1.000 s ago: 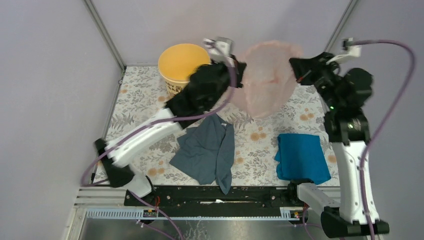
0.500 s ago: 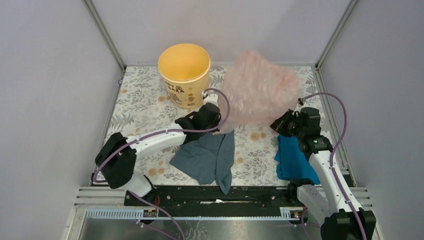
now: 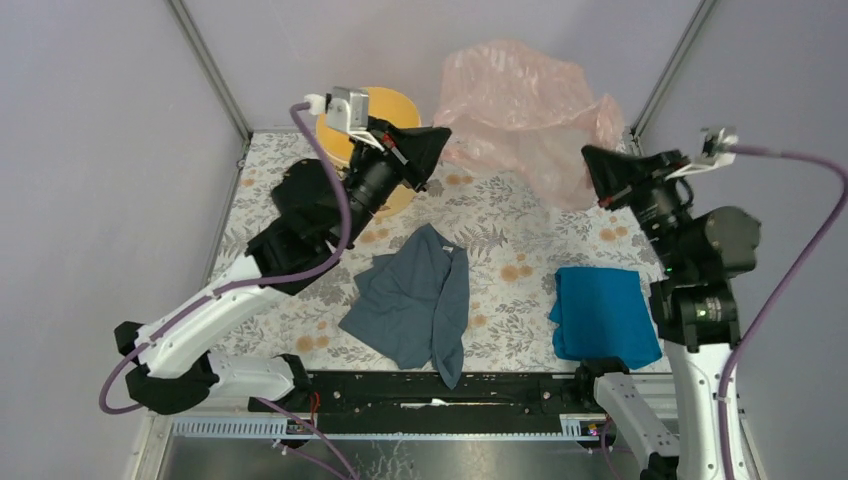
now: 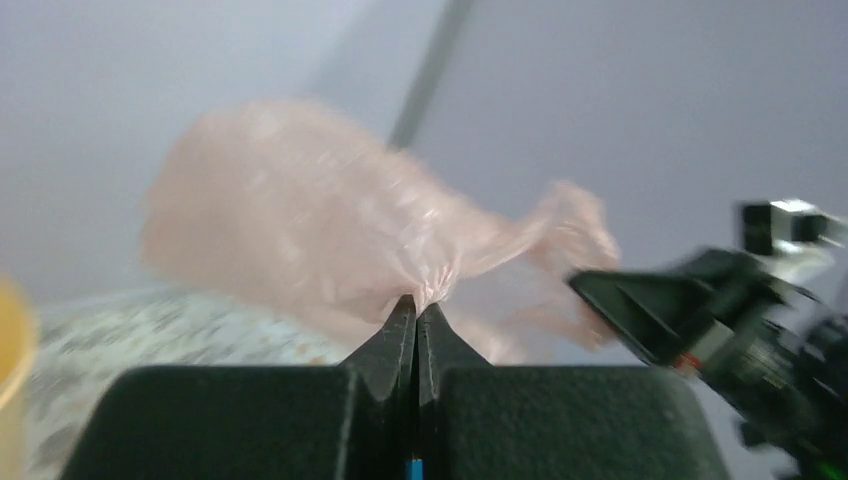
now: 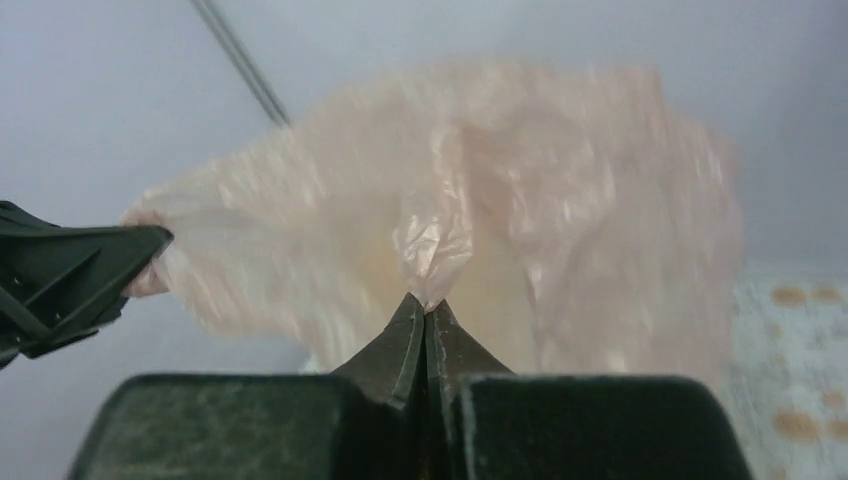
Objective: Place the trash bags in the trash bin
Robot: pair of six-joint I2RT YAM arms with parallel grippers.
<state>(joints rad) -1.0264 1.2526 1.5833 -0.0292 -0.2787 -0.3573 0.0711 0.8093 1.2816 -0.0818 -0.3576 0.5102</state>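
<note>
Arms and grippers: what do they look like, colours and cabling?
The left arm and right arm have white lower links, black upper joints and a purple cable each. The left gripper and right gripper are matte black wedges tapering to thin tips.

The trash bag [image 3: 520, 115], a thin, translucent pale pink film, wrinkled and billowed, is held raised over the far side of the worktop [image 3: 500, 225]. It is pinched at one edge in the closed jaws of the left gripper [image 3: 437, 137] and at the other in those of the right gripper [image 3: 594, 162]. The trash bin [image 3: 392, 102], a round yellow-orange bucket, is seen upright at the far left, partly hidden behind the left gripper, with the bag outside it.
</note>
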